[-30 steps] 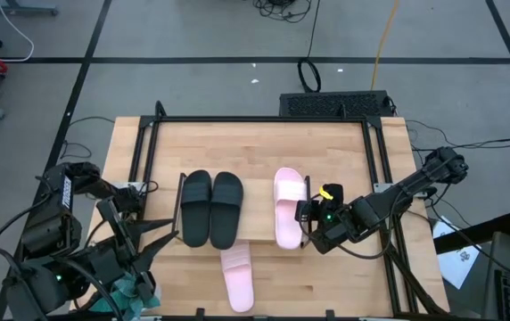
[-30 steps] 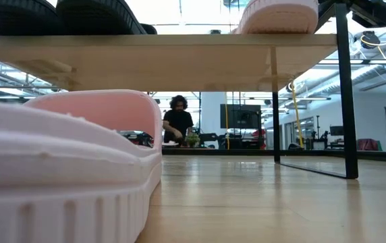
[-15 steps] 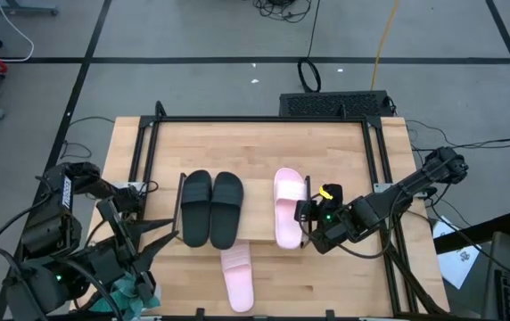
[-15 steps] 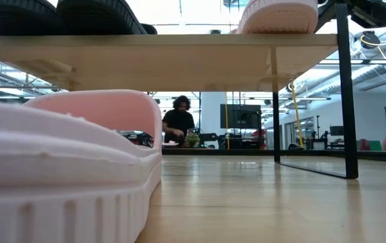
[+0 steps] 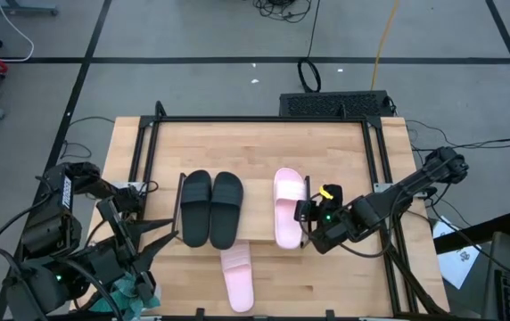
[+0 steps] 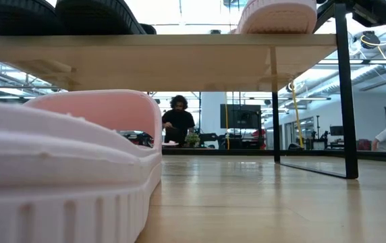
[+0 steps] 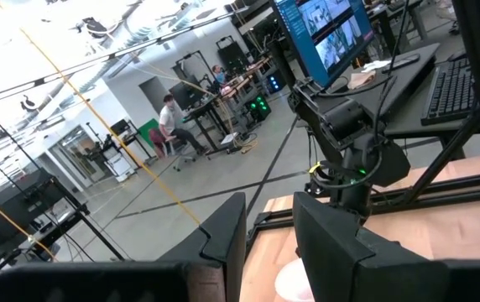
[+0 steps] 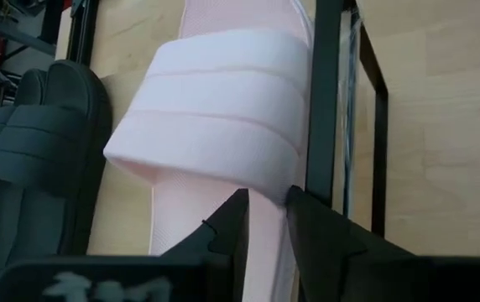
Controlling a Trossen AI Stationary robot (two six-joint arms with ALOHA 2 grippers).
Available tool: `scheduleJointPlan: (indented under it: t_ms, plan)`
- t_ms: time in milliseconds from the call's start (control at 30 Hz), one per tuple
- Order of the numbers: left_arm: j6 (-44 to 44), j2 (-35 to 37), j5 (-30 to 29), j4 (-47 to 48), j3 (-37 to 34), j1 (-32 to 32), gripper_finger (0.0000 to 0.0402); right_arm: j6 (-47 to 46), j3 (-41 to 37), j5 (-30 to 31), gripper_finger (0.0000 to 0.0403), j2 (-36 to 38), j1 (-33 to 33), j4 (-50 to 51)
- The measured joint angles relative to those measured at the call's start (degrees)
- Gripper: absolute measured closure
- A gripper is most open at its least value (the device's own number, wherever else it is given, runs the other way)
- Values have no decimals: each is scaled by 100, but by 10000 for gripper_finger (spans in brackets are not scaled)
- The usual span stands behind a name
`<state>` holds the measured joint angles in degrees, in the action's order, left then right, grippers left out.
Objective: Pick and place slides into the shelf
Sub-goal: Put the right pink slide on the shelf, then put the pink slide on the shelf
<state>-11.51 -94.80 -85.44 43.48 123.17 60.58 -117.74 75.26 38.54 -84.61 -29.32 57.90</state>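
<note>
Three of four slides on the shelf (image 5: 259, 234), all long axis running front-to-back across the table, parallel to each other. Black pair (image 5: 211, 208) side by side and touching on the shelf's left part, strap ends toward the far edge. Pink slide on the shelf (image 5: 288, 206) near the shelf's right end, apart from the black pair with bare board between, same front-to-back orientation, wide strap across the far half. Second pink slide (image 5: 236, 275) off the shelf, flat on the tabletop (image 5: 264, 147) toward the near edge, partly tucked under the shelf's front, long axis also front-to-back; fills the low view's near left. Right gripper (image 5: 306, 217) just beside the shelved pink slide's right edge, at the shelf's black end frame; in the right wrist view, fingers (image 8: 227, 228) slightly parted with a narrow gap, tips at the slide's sole edge, nothing clamped between them. Left gripper (image 5: 164, 234) parked near the table's left front corner, well clear of the shelf, fingers partly apart, holding nothing. People at benches in the room beyond the table.
</note>
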Motion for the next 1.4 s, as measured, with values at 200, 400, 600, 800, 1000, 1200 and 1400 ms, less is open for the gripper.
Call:
scheduleJointPlan:
  t_ms: [200,400,600,800,1000,1200,1400]
  plan:
    - [0,0,-1,-1,0,0,293,62,0,-28,327,141,-4,-64]
    - [-4,0,0,-1,0,0,293,154,-2,1,328,317,-4,-66]
    - [-14,0,1,-1,0,0,293,425,0,-140,328,503,-7,-187]
    - [89,0,131,1,0,74,293,1449,0,-144,328,642,-182,-962]
    - [634,-15,1068,-2,0,186,293,3270,0,506,328,642,-556,-2462]
    - [1850,-290,1190,-6,0,188,293,5588,0,630,328,642,-933,-4280]
    - [3081,-780,1006,-37,0,61,293,7463,0,629,328,642,-1327,-5753]
